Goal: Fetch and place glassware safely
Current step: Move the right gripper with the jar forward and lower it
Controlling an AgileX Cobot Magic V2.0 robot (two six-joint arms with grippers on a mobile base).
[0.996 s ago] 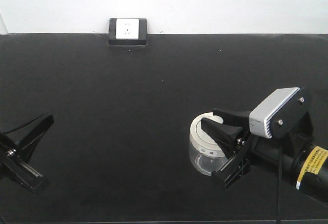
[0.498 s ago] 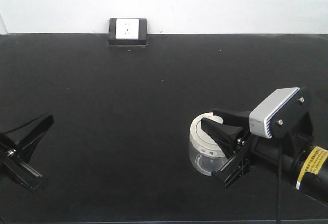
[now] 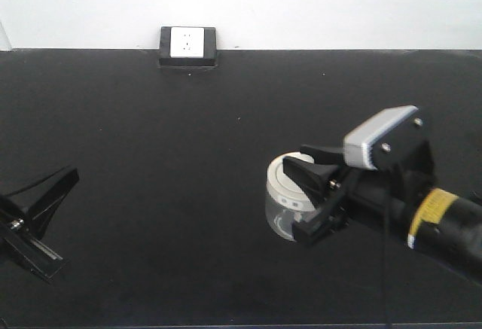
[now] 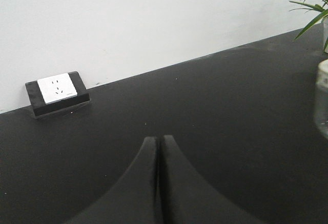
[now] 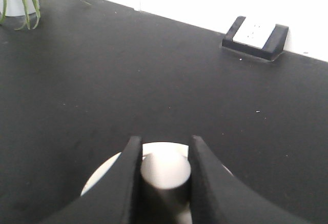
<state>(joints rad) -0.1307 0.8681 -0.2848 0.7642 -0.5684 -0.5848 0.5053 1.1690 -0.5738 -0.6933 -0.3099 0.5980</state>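
Between the right pincer's point(image 5: 164, 170) fingers sits the jar's point(image 3: 282, 193) lid knob.

A: The table point(image 3: 188, 156) is looking matt black, faintly speckled. And the jar point(image 3: 280, 220)?

B: It is showing clear, glossy glass under a smooth cream lid point(image 3: 285, 182). The right gripper point(image 5: 163, 155) is looking like matt black plastic.
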